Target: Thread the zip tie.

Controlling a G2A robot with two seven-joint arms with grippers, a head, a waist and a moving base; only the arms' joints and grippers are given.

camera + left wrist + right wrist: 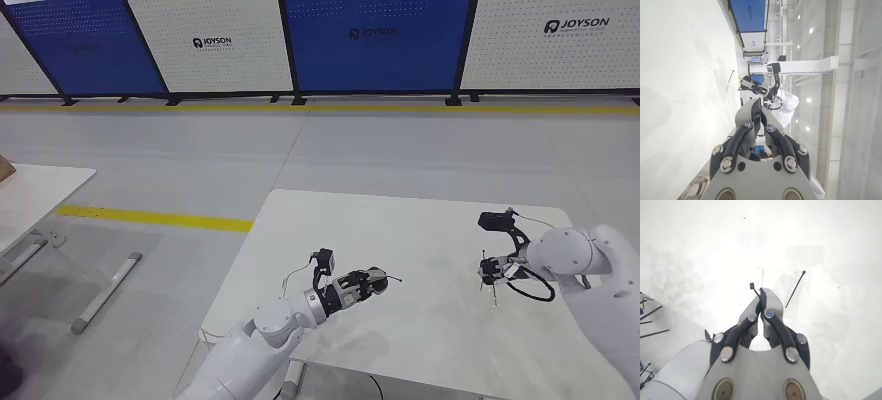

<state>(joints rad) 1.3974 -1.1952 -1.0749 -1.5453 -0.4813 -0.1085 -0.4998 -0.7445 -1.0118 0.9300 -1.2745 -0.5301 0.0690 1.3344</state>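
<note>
My right pincer (760,294) clamps the zip tie (753,288), head beyond its tips; left pincer (760,106) clenched, well apart; next, align tail

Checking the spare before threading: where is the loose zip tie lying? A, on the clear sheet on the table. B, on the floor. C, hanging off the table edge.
A: the loose zip tie lies flat on the clear sheet on the white table.
</note>
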